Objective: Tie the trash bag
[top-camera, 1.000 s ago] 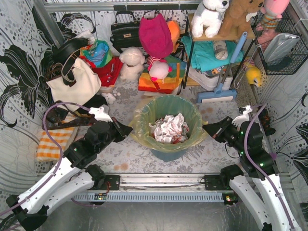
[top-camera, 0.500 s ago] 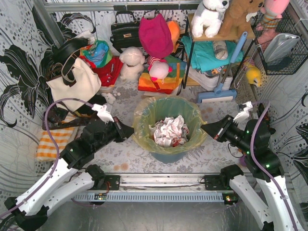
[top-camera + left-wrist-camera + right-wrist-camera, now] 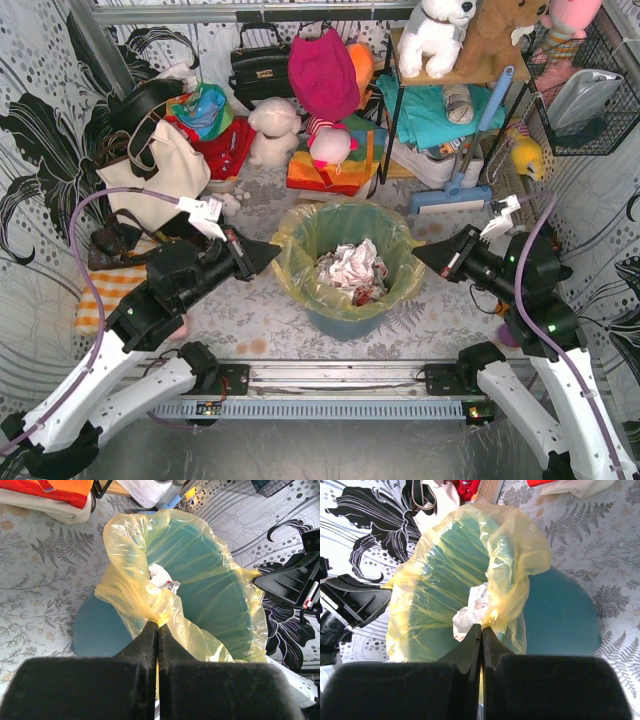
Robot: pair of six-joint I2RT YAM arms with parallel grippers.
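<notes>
Trash bag (image 3: 292,268) rim had lifted, readying it for tying; we found left tool (image 3: 273,252), 9 o'clock, and right tool (image 3: 420,256), 3 o'clock, clamped on it.

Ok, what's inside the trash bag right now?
Crumpled white paper lies in the trash bag, which lines the teal bin. Anything beneath the paper is covered, so I cannot tell.

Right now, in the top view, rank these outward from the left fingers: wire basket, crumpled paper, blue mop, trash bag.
1. trash bag, rim pinched in the left fingers
2. crumpled paper, inside the bag
3. blue mop, back right
4. wire basket, far right wall
</notes>
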